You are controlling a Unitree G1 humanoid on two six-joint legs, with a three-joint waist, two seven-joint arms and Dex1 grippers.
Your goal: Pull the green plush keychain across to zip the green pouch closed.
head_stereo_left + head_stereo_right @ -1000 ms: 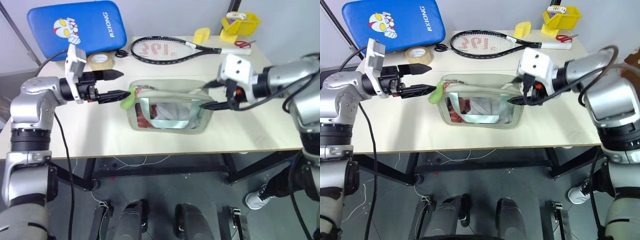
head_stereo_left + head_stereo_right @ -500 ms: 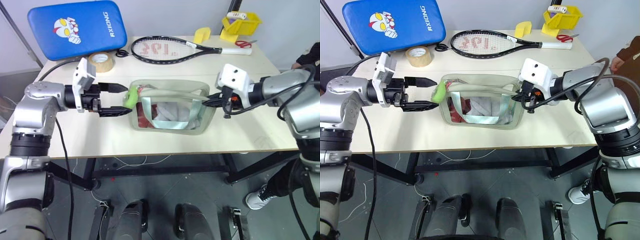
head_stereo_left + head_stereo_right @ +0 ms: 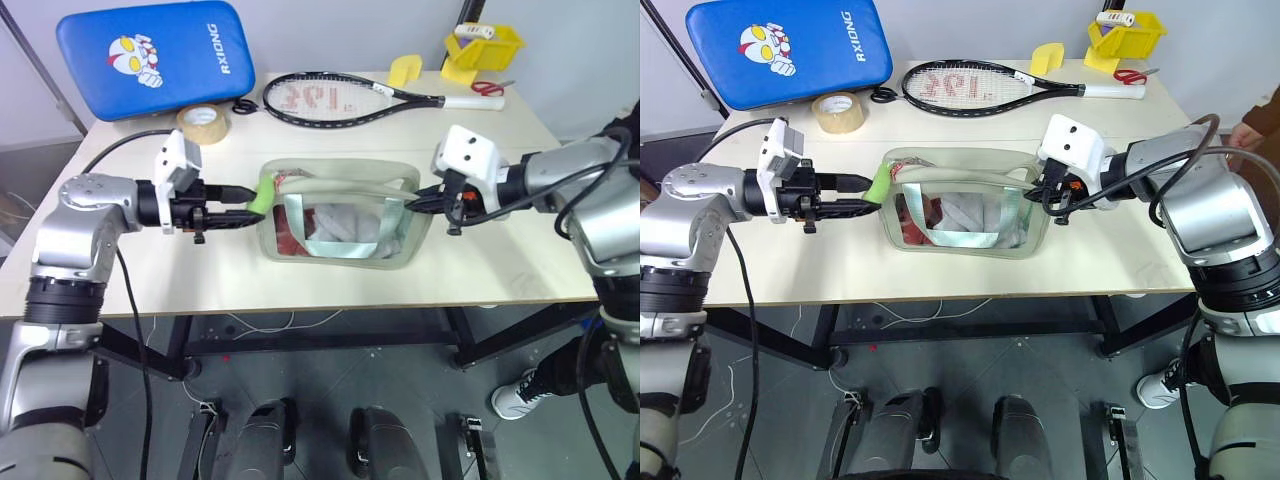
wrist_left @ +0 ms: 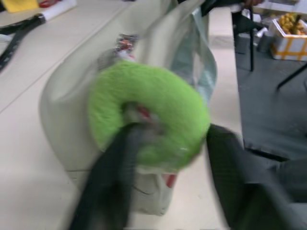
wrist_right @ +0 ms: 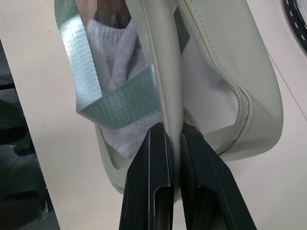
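The green pouch [image 3: 340, 235] stands mid-table with its top gaping, red and white contents showing behind the clear window. The green plush keychain [image 3: 262, 192], a fuzzy lime ring, hangs at the pouch's left end. My left gripper [image 3: 245, 203] reaches in level from the left and is closing on the plush. In the left wrist view the plush [image 4: 163, 100] sits between the two fingers of the gripper [image 4: 172, 132], one finger across its middle and the other against its outer edge. My right gripper [image 3: 415, 203] is shut on the pouch's right end wall. The right wrist view shows its fingers [image 5: 156, 158] pinching the pale rim [image 5: 216, 72].
A blue pad [image 3: 155, 55] leans at the back left, with a tape roll [image 3: 202, 123] in front of it. A racket [image 3: 330, 97] lies behind the pouch. A yellow bin [image 3: 482, 45] and red scissors [image 3: 487, 88] are at the back right. A person's sleeve [image 3: 1262, 112] shows at the right edge.
My left gripper's fingers went from wide open beside the plush to partly closed around it, sinking a little. My right gripper's fingers closed on the pouch's right end and stayed there.
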